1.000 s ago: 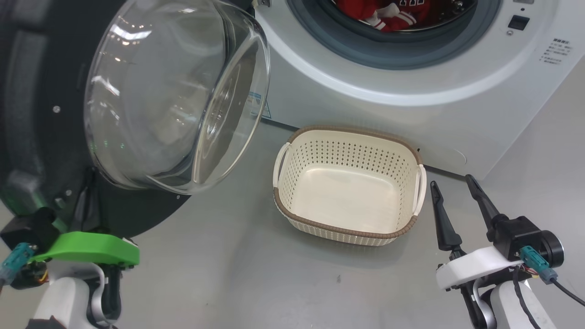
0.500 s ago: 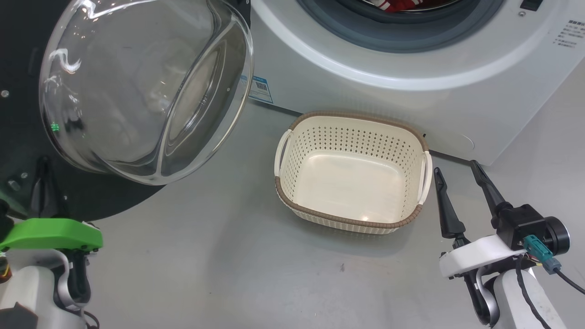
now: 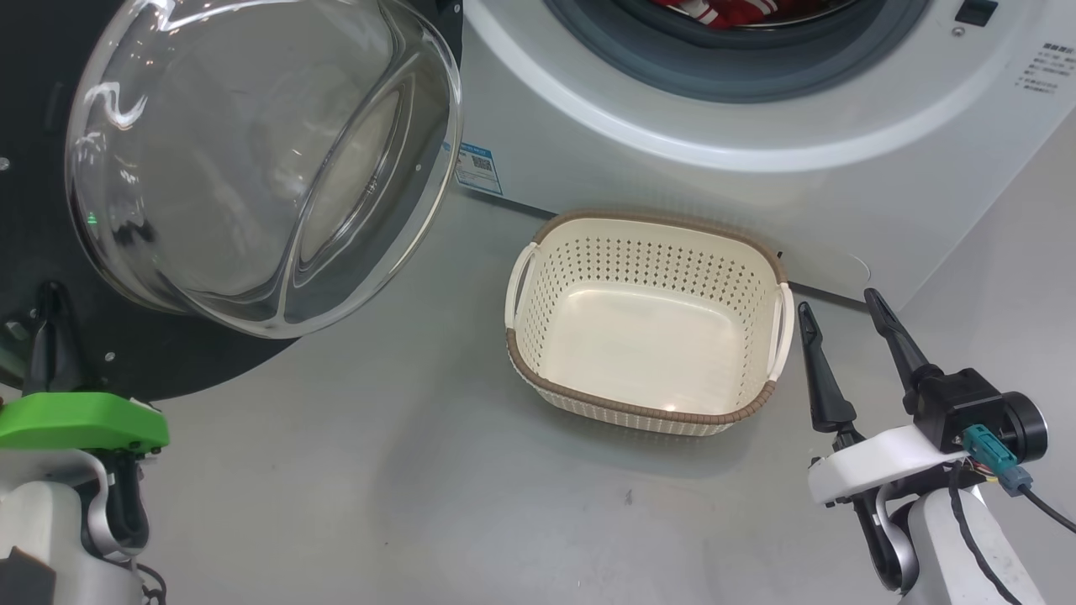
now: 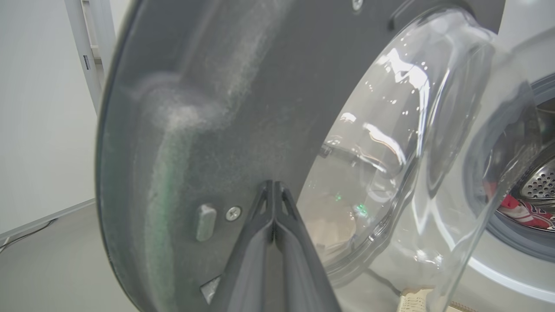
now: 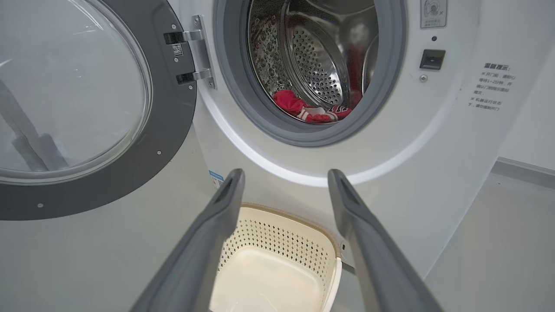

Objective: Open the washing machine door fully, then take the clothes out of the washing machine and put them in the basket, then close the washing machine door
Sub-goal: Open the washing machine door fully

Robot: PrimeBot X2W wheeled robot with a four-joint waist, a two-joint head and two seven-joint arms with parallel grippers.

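Note:
The washing machine door [image 3: 202, 361], black with a bulging glass bowl [image 3: 261, 160], stands swung open at the left. My left gripper [image 3: 49, 294] is shut with nothing in it. Its tips [image 4: 273, 185] rest against the door's dark inner face [image 4: 208, 86], beside the bowl. The washing machine [image 3: 672, 193] is open, and red clothes [image 5: 303, 108] lie in its steel drum [image 5: 321, 56]. The cream basket [image 3: 639, 413] stands empty on the floor before the machine. My right gripper [image 3: 838, 301] hangs open just right of the basket, and its wrist view shows the open right gripper [image 5: 286, 173] pointing at the drum opening.
Metal hinges [image 5: 195, 56] hold the door at the opening's left. A blue label [image 3: 477, 166] and a latch socket [image 5: 432, 58] mark the machine's front. Grey floor [image 3: 420, 487] spreads in front of the basket. A white wall [image 4: 43, 108] stands beyond the door.
The door has swung further open to the left, and my left gripper has gone left with it. The head camera has shifted a little. My right gripper has hardly moved.

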